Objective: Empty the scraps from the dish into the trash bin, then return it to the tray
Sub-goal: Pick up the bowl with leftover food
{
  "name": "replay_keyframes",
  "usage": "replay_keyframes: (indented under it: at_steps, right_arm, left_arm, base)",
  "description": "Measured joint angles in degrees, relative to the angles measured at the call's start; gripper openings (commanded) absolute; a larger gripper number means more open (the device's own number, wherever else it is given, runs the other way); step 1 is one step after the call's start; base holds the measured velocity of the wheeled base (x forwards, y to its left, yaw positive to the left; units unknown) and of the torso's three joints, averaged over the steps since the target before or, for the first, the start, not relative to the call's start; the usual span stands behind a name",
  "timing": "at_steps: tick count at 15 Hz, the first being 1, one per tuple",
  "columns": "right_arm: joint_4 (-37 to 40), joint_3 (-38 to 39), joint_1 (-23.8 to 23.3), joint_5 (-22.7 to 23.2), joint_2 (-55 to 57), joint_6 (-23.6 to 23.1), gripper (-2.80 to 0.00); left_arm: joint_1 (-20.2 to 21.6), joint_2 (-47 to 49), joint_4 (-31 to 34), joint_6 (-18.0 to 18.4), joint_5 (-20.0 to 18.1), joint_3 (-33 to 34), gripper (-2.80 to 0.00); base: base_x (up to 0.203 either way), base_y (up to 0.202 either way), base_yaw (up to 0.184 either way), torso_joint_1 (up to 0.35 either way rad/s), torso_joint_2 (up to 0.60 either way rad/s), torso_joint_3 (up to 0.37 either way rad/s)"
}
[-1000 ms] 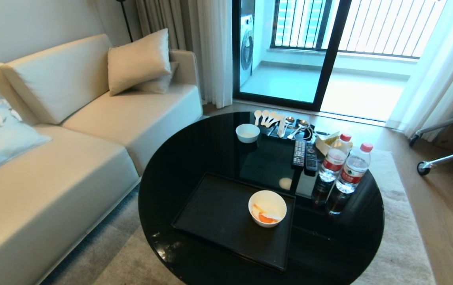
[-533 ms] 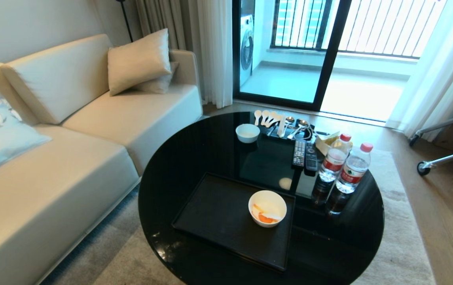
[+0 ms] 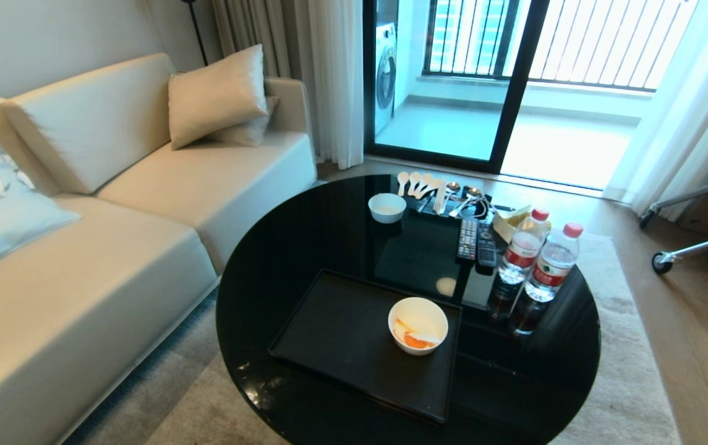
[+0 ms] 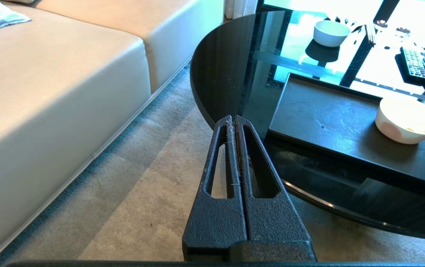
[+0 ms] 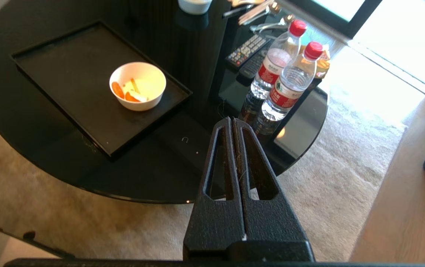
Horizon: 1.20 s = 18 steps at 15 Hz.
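The task is at its very start: the bowl [image 3: 418, 325] sits untouched on the black tray [image 3: 341, 334], at the tray's right end near its far corner, with the scraps [image 5: 127, 93] — orange and pale pieces — lying in its bottom. Neither arm shows in the head view. The right gripper [image 5: 233, 124] hangs above the near edge of the table, well apart from the bowl, its two fingers pressed together and holding nothing. The left gripper [image 4: 233, 120] is low off the table's left edge over the carpet, likewise closed and empty, and looks parked.

Judging from this, the step in hand is the approach to the bowl. The next move calls for the right gripper to spread its fingers, come in over the bowl's rim and pinch the wall firmly enough to lift it level, so nothing spills early. The trash bin is not visible in any view, so it has to be found before tipping.

The table [image 3: 304, 247] is round, glossy and black. Beyond the tray on it stand two water bottles [image 3: 542, 262], two remotes [image 3: 476, 241], a smaller white bowl [image 3: 387, 207] and some spoons [image 3: 418, 183]. A cream sofa [image 3: 143, 204] lies left of the table, a pale carpet [image 3: 626, 346] under it, and a glass balcony door [image 3: 483, 80] beyond
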Motion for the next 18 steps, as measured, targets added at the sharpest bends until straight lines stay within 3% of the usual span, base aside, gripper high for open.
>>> replay_keyframes:
  at_steps: [3,6,9,11,13,18]
  right_arm:
    - [-0.06,-6.99,3.80,0.52,15.58,-3.17,-2.80]
    - [0.59,-13.57,12.57,0.65,30.31,-4.22,-2.80]
    - [0.96,-18.41,20.43,0.00,43.61,-4.34,-2.80]
    - [1.05,-22.05,23.93,-3.03,51.60,-2.56,-2.80]
    - [1.22,-27.02,27.75,-8.35,58.67,3.12,-2.80]
    - [9.89,-44.75,37.82,-24.63,75.99,27.06,-2.80]
  left_arm:
    - [0.00,0.00,-0.02,0.01,0.02,0.00,-2.80]
    - [0.00,0.00,-0.01,-0.01,0.02,0.00,-2.80]
    - [0.00,0.00,-0.02,-0.01,0.01,0.00,-2.80]
    - [0.00,0.00,-0.02,0.01,0.00,0.00,-2.80]
    - [0.00,0.00,-0.02,-0.01,0.00,0.00,-2.80]
    - [0.00,0.00,-0.02,0.02,0.00,0.00,-2.80]
  base:
    - [0.000,0.000,0.000,0.000,0.00,0.000]
    - [0.000,0.000,0.000,0.000,0.00,0.000]
    - [0.000,0.000,0.000,0.000,0.00,0.000]
    - [0.000,0.000,0.000,0.000,0.00,0.000]
    - [0.000,0.000,0.000,0.000,0.00,0.000]
    - [0.000,0.000,0.000,0.000,0.00,0.000]
